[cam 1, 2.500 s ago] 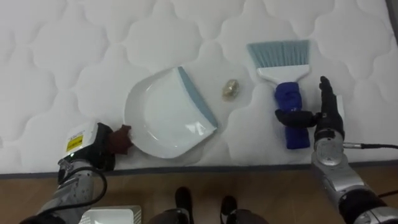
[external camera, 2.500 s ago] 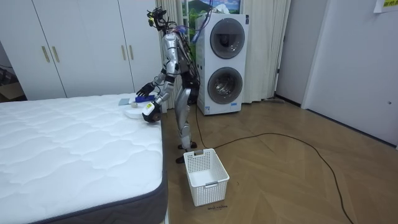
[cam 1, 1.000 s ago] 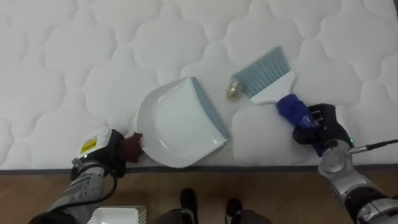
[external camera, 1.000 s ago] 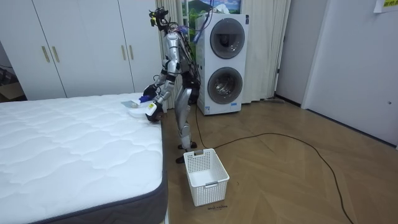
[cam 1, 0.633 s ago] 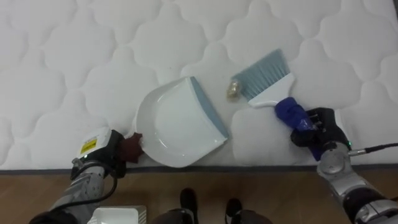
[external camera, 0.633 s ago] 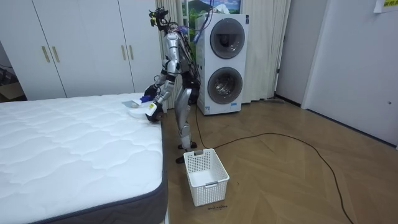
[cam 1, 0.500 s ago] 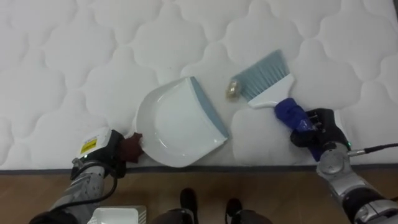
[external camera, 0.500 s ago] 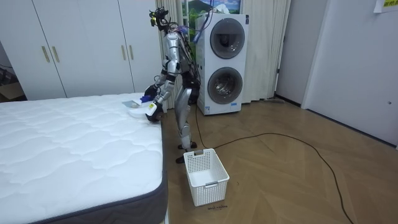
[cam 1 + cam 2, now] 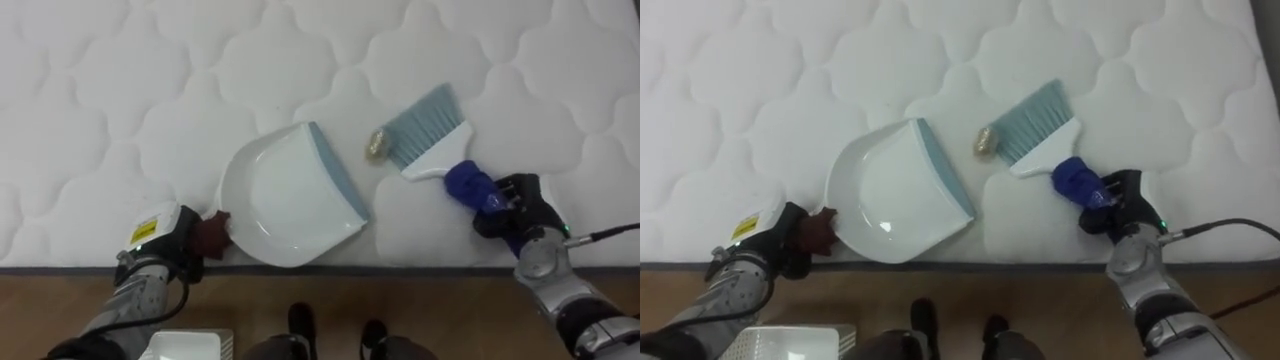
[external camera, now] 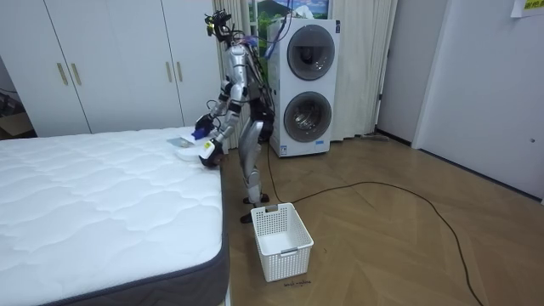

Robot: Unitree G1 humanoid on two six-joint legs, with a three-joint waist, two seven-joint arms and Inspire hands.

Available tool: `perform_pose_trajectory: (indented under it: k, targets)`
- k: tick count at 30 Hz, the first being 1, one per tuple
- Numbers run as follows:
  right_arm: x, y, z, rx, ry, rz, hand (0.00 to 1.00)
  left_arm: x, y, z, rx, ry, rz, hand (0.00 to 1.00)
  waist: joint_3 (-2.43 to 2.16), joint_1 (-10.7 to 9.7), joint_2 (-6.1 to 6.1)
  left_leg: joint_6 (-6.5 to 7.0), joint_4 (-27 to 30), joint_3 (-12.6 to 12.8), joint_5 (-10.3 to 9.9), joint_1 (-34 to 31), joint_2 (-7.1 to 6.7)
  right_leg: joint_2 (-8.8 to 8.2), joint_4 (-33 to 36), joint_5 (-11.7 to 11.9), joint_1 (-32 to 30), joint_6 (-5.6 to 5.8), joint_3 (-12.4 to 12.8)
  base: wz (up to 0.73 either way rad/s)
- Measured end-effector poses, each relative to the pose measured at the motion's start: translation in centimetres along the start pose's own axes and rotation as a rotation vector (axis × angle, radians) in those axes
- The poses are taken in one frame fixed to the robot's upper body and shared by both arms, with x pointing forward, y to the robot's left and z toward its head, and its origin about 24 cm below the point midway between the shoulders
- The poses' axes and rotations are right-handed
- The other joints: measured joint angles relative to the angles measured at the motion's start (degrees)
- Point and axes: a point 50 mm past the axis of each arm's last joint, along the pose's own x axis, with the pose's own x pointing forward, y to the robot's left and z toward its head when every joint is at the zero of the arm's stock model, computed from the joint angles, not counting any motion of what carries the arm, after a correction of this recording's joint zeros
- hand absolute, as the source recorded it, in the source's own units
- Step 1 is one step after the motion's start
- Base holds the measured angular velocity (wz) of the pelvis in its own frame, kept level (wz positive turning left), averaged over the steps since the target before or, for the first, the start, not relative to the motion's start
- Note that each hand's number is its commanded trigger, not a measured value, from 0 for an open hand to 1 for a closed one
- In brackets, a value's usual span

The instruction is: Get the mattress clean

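Left eye view: brush (image 9: 436, 150) (bristles upper-left)

We count one mattress (image 9: 120, 90), and on it one white dustpan (image 9: 285, 205), one blue-handled brush (image 9: 435, 140) and one small scrap (image 9: 377, 146) between them. Off its near right we count one white basket (image 10: 282, 240) and, farther away, two stacked laundry machines (image 10: 308, 53).

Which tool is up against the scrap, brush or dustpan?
The blue-handled white brush in the right hand: its bristles touch the small tan scrap; the white plastic dustpan lies apart.
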Motion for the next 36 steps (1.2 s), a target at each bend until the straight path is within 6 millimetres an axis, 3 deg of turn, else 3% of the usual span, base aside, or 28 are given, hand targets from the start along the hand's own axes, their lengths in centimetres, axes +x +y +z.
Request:
perform_pose_trajectory:
  k: [1, 6, 8, 11, 14, 20, 24, 36]
  targets:
    - [0.2, -0.4, 0.0, -0.033, -0.005, -0.008, 1.00, 0.1, 0.2, 0.0, 0.004, 0.000, 0.002, 1.00, 0.00, 0.12, -0.31, 0.00, 0.03, -0.06, 0.00, 0.01, 0.00, -0.02, 0.01, 0.00, 0.04, 0.00, -0.09, 0.00]
    - [1.3, -4.1, -0.6, -0.367, -0.049, -0.069, 1.00, 0.3, 1.8, -0.6, 0.101, -0.021, 0.042, 1.00, -0.13, 1.53, -4.56, 0.07, 0.41, -0.28, 0.04, -0.09, 0.40, 0.35, -0.23, 0.10, 0.19, -0.25, -0.46, -0.01]
    - [1.7, -5.6, -0.4, -0.489, -0.063, -0.092, 1.00, 0.4, 2.5, -0.7, 0.155, -0.038, 0.056, 1.00, -0.04, 1.60, -5.05, 0.09, 0.82, -0.30, 0.02, -0.48, 0.67, 0.49, -0.45, 0.21, 0.14, -0.35, -0.71, -0.02]
    - [2.2, -7.1, -0.1, -0.641, -0.077, -0.122, 1.00, 0.4, 3.1, -1.1, 0.218, -0.048, 0.063, 1.00, -0.01, 1.63, -5.47, 0.18, 1.00, -0.08, -0.05, -0.41, 0.97, 0.60, -0.45, 0.86, 0.13, -0.42, -0.73, -0.07]
    - [2.3, -7.2, 0.3, -0.725, -0.099, -0.119, 1.00, 0.5, 3.6, -1.4, 0.233, -0.041, 0.070, 1.00, 0.20, 1.71, -6.01, 0.17, 1.11, -0.09, -0.08, -0.52, 1.15, 0.66, -0.40, 0.93, 0.06, -0.53, -0.99, -0.04]
    - [3.0, -8.5, 2.8, -0.899, -0.163, -0.175, 1.00, 0.9, 4.4, -1.0, 0.317, -0.053, 0.082, 1.00, 0.17, 3.33, -6.48, -0.16, 1.11, 0.52, -0.21, -0.66, 2.53, 1.65, -2.73, 2.31, 0.59, -1.05, -1.98, -0.11]
    - [3.0, -8.5, 3.1, -0.987, -0.181, -0.195, 1.00, 1.0, 4.5, -1.0, 0.323, -0.053, 0.082, 1.00, 0.20, 4.22, -7.05, -0.39, 1.06, 0.56, -0.35, -0.58, 2.99, 2.15, -3.51, 2.55, 0.91, -1.24, -2.02, -0.01]
    - [3.0, -8.4, 6.3, -1.177, -0.279, -0.265, 1.00, 0.9, 5.6, -1.5, 0.369, -0.050, 0.075, 1.00, 0.20, 4.28, -8.41, -0.96, -0.11, 0.49, -0.12, -0.48, 3.53, 2.54, -5.97, 3.30, 1.68, -1.65, -3.83, -0.02]
